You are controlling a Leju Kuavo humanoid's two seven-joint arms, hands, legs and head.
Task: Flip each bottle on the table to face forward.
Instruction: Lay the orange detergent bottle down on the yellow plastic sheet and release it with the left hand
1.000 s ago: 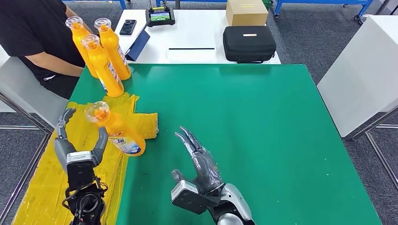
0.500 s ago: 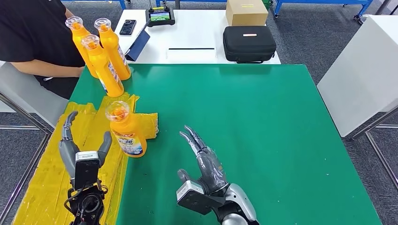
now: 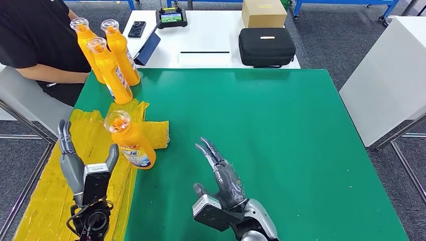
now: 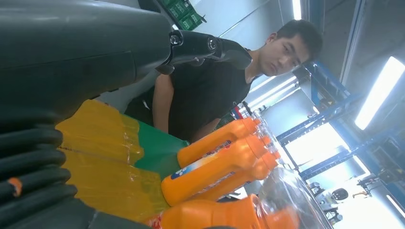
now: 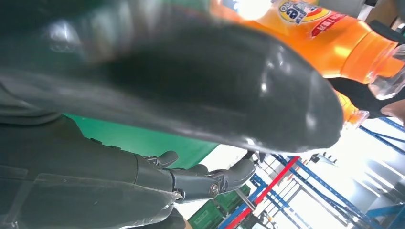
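My left hand [image 3: 83, 168] hangs released over the yellow plastic sheet [image 3: 47, 201], fingers spread, thumb tip just beside the near bottle [image 3: 131, 142] but gripping nothing; whether the thumb touches the bottle's base I cannot tell. That bottle stands upright on the sheet's edge, leaning a little, its clear cap toward my head and its label in plain view, facing toward me. My right hand [image 3: 224, 178] lies open above the green desk [image 3: 281, 145], fingers straight and apart, holding nothing, well apart from the bottle.

Three more orange bottles [image 3: 111, 60] stand close together at the desk's far left corner, one partly hidden behind another. A person in a black shirt [image 3: 37, 35] sits just beyond them, cut off by the frame's edge.

In my left wrist view my own grey cover blocks much of the scene and the near bottle is cut off at the edge. In my right wrist view the bottle's label shows above the blurred dark thumb [image 5: 200, 90].
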